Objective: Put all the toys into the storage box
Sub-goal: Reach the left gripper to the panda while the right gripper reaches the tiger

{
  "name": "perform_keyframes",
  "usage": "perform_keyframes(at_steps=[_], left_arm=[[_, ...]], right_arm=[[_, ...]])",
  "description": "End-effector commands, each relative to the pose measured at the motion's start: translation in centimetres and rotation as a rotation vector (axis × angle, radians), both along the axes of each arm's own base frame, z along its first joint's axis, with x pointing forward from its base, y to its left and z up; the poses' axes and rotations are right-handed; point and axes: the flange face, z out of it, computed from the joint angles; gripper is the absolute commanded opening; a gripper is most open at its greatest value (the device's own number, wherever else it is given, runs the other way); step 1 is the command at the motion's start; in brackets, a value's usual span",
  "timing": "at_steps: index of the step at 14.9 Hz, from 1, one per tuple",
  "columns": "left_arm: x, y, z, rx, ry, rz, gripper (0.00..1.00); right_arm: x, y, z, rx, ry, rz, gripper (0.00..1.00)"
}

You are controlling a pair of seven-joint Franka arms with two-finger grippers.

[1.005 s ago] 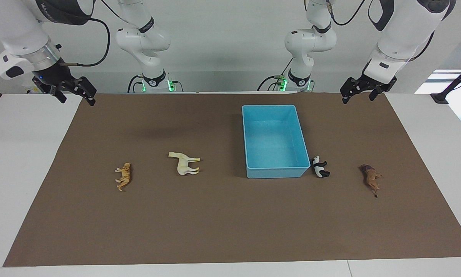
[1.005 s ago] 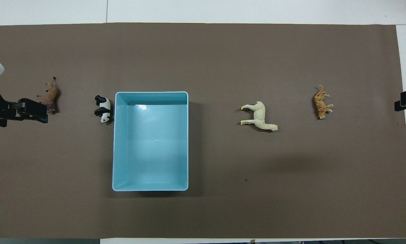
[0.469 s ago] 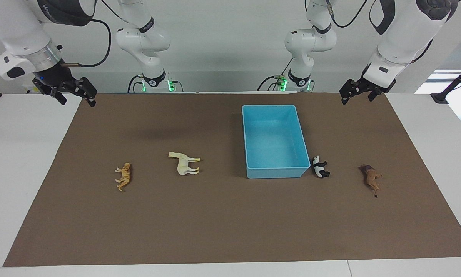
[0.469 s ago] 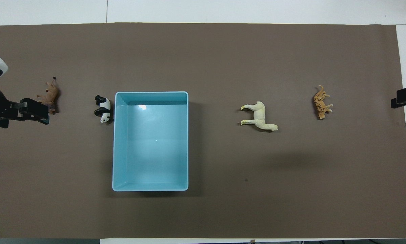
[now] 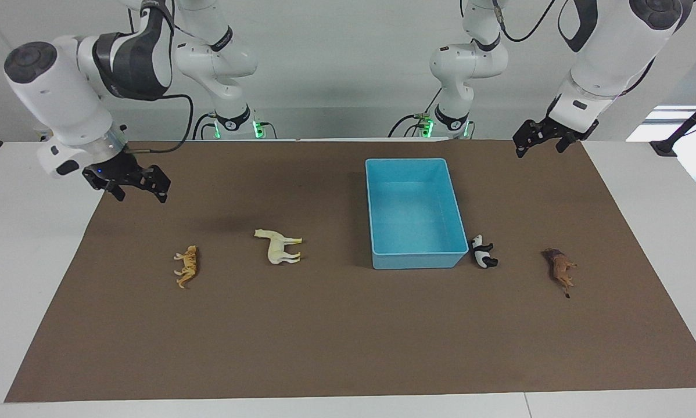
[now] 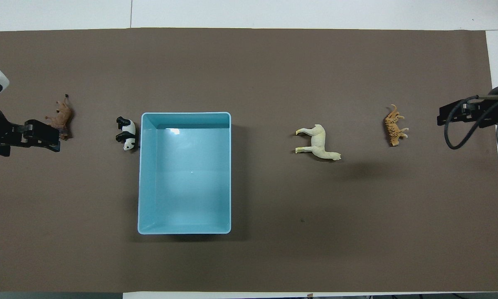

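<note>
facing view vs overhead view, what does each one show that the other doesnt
Only the facing view shows the arms' upper links, bases and the wall, and that both grippers hang above the mat. Only the overhead view shows the storage box floor squarely, with no toy in it. Both show the tiger, horse, panda close beside the box, lion, the right gripper near the tiger, and the left gripper at the lion's end of the mat.
</note>
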Motion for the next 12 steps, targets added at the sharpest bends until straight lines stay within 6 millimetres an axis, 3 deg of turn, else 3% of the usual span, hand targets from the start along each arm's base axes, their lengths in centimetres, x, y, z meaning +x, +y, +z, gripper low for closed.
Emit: perform_keyframes(at_steps=[1,6,12], left_arm=[[0.2,0.0,0.3,-0.003,0.01,-0.002,1.0],[-0.1,-0.2,-0.5,-0.002,0.004,-0.004,1.0],[-2.0,0.7,-8.4,-0.007,-0.216,0.085,1.0]], right_arm=[[0.4,-0.3,-2.7,-0.019,-0.014,0.021,1.0],[0.9,-0.5,-6.2,-0.021,-0.038,0.022,1.0],[1.5,-0.4,-7.4,-0.021,-0.041,0.023,1.0]])
